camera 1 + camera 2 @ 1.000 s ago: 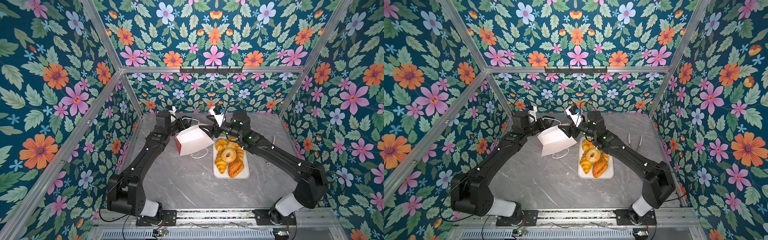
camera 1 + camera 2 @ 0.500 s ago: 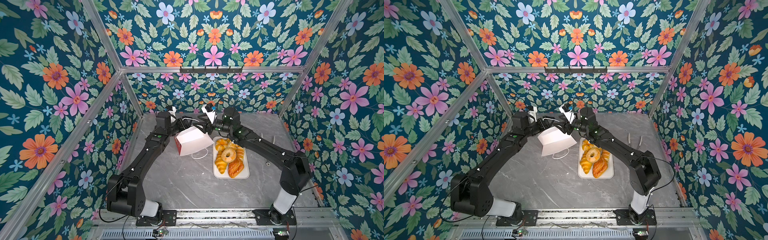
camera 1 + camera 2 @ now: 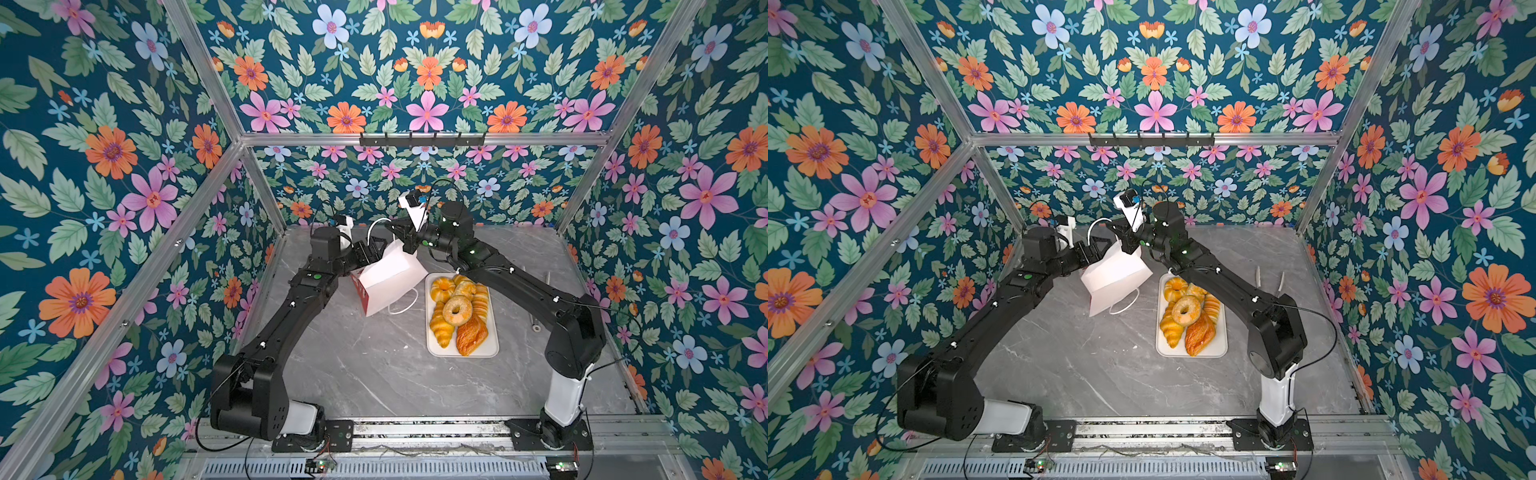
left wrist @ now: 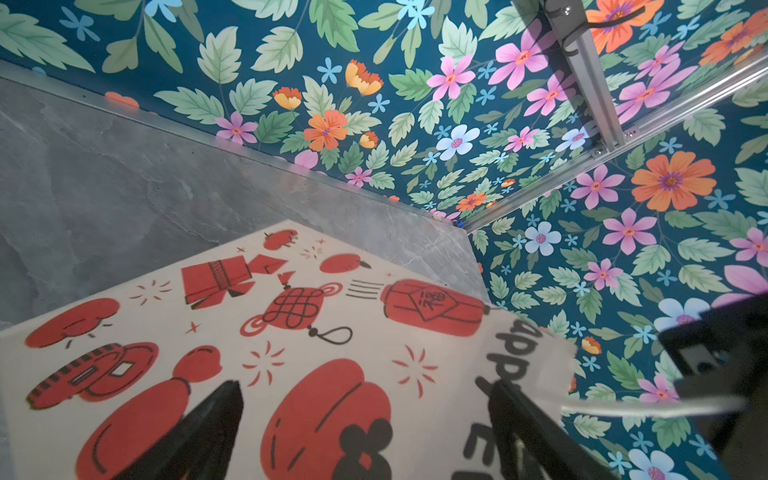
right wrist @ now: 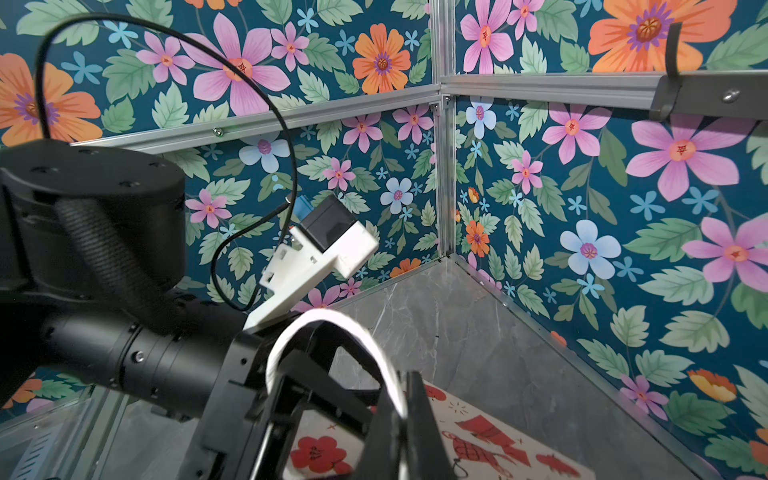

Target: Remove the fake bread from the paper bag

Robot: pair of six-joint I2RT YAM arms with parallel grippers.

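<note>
I record one tilted red-printed white paper bag (image 3: 390, 274) beside one white tray (image 3: 494, 332) bearing six glossy golden toy pastries (image 3: 457, 311), left gripper (image 4: 363, 386) wide open over it, right gripper (image 5: 405, 411) clamped on its white cord handle (image 5: 332, 316).

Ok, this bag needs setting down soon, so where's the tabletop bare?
The widest bare marble lies in front of the paper bag and the white tray, reaching the front rail. Another bare patch sits in the back right corner, behind the right arm. The back middle is crowded: both arms converge on the bag.
</note>
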